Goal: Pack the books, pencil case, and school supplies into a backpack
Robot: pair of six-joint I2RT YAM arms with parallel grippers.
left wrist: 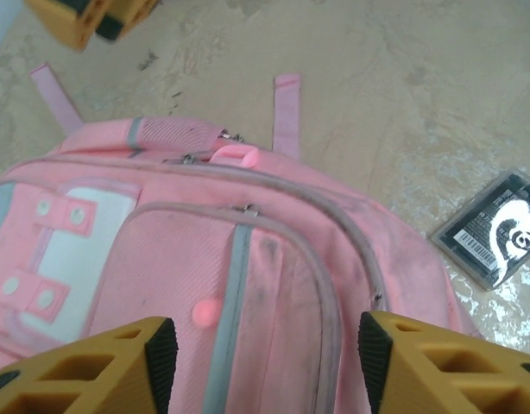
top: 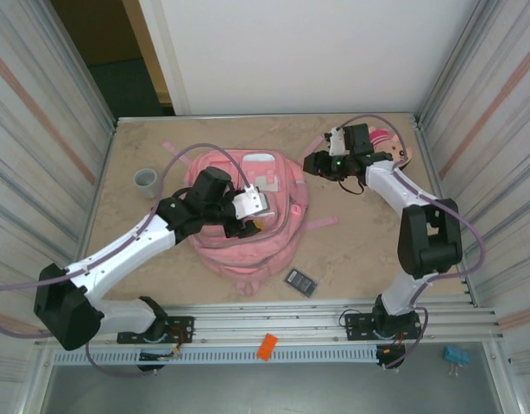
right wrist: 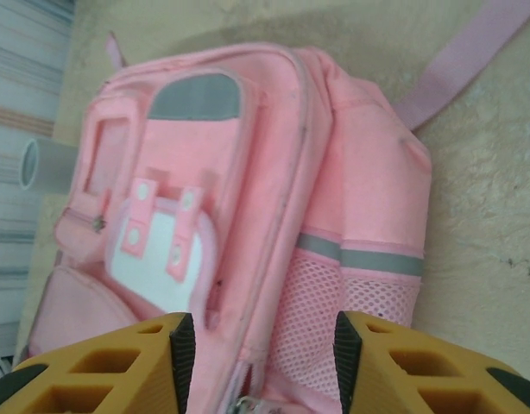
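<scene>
From top, my left arm (top: 127, 246) hides backpack (top: 248, 254) middle. Pink, scuffed, zips shut, lying flat mid tabletop (top: 360, 250). Left pincer (left wrist: 267, 345) above it, right pincer (right wrist: 261, 345) beside (both gaping, empty). Dark flat object (left wrist: 498, 228) nearby, glare-washed, label unreadable.

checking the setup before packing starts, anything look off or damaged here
The large pink fabric backpack has only faint marks on its front pocket. A small orange piece and a small blue clip lie off the table, past its near edge.
</scene>
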